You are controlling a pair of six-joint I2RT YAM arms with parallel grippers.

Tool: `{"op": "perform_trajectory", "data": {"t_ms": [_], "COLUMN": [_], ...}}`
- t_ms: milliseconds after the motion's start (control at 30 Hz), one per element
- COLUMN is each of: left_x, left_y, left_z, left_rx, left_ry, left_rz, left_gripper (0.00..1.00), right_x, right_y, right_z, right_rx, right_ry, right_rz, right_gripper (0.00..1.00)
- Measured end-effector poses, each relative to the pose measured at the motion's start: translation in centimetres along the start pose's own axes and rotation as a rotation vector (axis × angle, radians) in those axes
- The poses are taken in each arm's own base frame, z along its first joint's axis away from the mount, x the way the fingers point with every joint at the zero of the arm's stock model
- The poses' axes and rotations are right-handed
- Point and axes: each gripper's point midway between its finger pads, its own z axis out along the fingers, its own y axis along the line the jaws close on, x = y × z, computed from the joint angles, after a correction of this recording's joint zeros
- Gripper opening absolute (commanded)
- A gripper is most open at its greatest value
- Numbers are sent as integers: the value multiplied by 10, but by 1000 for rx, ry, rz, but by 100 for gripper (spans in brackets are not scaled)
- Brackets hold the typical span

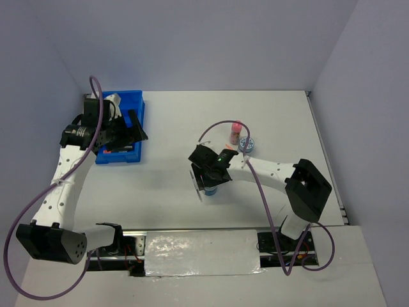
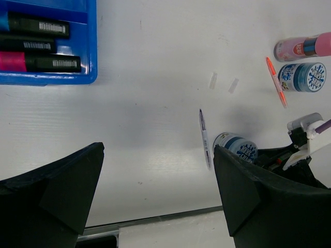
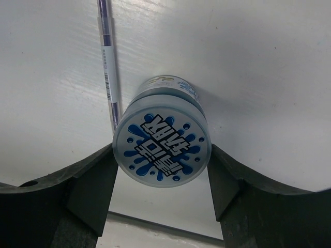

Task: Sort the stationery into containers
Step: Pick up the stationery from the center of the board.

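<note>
My right gripper (image 3: 161, 178) is shut on a round blue-white jar (image 3: 161, 146), with one finger on each side of it; the same jar shows in the top view (image 1: 211, 190). A thin grey stick (image 3: 108, 77) lies just left of the jar. My left gripper (image 2: 158, 191) is open and empty, above the table at the right edge of the blue tray (image 1: 131, 99). The tray (image 2: 92, 41) holds three black highlighters, one with a pink cap (image 2: 13, 61). A second jar (image 2: 302, 76), a pink-capped tube (image 2: 305, 47) and an orange stick (image 2: 276, 81) lie on the table.
Grey walls close the table at the back and on both sides. Two small bits of clear tape (image 2: 223, 82) lie on the table between the tray and the loose items. A metal rail (image 1: 192, 233) runs along the near edge.
</note>
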Motion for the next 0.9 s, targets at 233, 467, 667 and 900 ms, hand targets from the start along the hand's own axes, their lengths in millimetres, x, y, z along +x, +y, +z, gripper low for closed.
{"op": "perform_trajectory", "data": {"t_ms": [233, 467, 667, 900], "left_x": [2, 3, 2, -21], "left_y": [-7, -8, -5, 16], "left_z": [-1, -1, -1, -20], "left_rx": [44, 52, 31, -135], "left_ry": [13, 18, 14, -86], "left_rz": [12, 25, 21, -60], "left_gripper": [99, 99, 99, 99], "right_x": [-2, -5, -14, -97], "right_y": [0, -1, -15, 11], "right_z": [6, 7, -11, -74], "right_rx": [9, 6, 94, 19], "right_ry": [-9, -18, -9, -204], "right_rz": [-8, -23, -33, 4], "right_gripper": [67, 0, 0, 0]}}
